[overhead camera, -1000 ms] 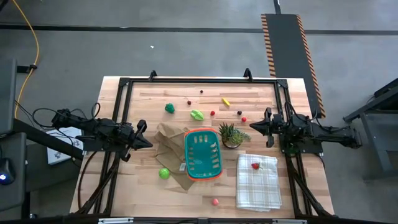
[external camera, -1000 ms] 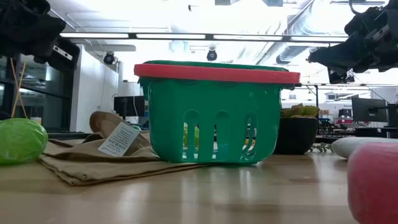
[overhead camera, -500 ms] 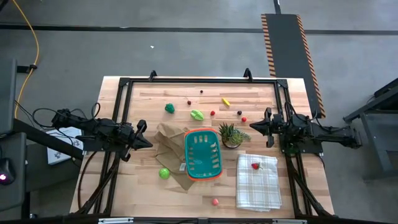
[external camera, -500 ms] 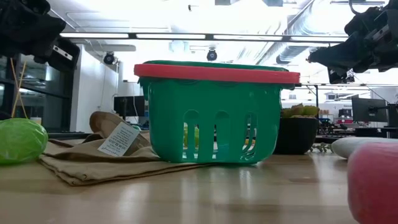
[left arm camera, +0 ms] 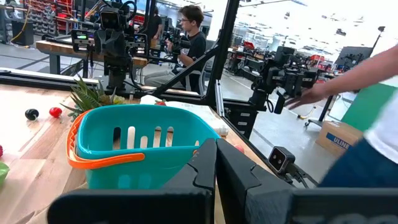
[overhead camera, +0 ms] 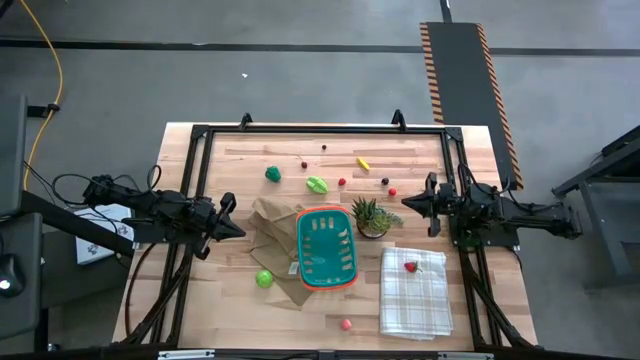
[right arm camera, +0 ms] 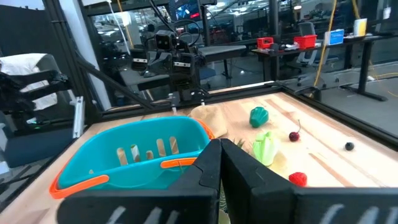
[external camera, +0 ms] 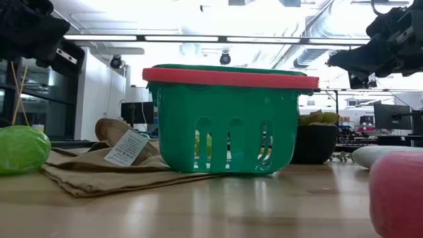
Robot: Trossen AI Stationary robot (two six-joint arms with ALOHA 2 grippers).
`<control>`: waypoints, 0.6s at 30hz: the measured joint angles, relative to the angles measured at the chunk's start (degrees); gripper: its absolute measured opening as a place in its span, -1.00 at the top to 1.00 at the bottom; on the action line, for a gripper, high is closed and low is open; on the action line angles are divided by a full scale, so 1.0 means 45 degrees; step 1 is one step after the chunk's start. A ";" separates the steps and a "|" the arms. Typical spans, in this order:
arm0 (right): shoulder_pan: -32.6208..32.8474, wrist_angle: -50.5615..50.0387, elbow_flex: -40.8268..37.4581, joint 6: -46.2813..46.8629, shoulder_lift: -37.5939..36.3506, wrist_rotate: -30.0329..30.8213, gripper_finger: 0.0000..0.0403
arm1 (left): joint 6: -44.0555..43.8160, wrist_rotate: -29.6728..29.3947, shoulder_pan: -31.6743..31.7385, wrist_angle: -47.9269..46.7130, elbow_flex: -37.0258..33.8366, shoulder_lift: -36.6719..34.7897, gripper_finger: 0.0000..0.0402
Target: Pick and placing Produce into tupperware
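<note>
The teal tupperware (overhead camera: 325, 248) with an orange rim stands upright at mid-table, partly on a brown cloth. Produce lies scattered on the wood: a green round piece (overhead camera: 272, 174), a leafy green piece (overhead camera: 316, 184), a green ball (overhead camera: 264, 279), small red balls (overhead camera: 342, 182), dark berries (overhead camera: 385, 181), a yellow piece (overhead camera: 363, 163), a pink piece (overhead camera: 346, 324) and a red piece (overhead camera: 410, 266) on the checked cloth. My left gripper (overhead camera: 237, 228) hovers shut at the table's left. My right gripper (overhead camera: 405, 203) hovers shut at the right. Both point level toward the tupperware (left arm camera: 137, 146) (right arm camera: 134, 155).
A spiky potted plant (overhead camera: 370, 215) stands just right of the tupperware. A white checked cloth (overhead camera: 415, 290) lies at the near right. A black frame (overhead camera: 320, 128) runs around the table. Beyond the table, a seated person (left arm camera: 189, 31) and someone's sleeve (left arm camera: 367, 68) show.
</note>
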 joint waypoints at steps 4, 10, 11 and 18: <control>-0.0018 0.0085 -0.0005 -0.1382 0.0000 0.0576 1.00 | -0.1117 0.0000 0.0002 0.0000 -0.0005 0.0002 1.00; -0.0018 0.0098 -0.0004 -0.0905 0.0000 0.0626 1.00 | -0.3500 -0.0061 0.0000 0.0021 -0.0005 0.0004 1.00; -0.0018 0.0115 -0.0005 -0.0558 0.0000 0.0629 1.00 | -0.3953 -0.0148 0.0000 0.0066 -0.0001 0.0005 1.00; -0.0031 0.1164 -0.0005 0.4692 -0.0005 0.0797 1.00 | -0.8536 -0.1856 0.0000 0.1638 -0.0002 0.0005 1.00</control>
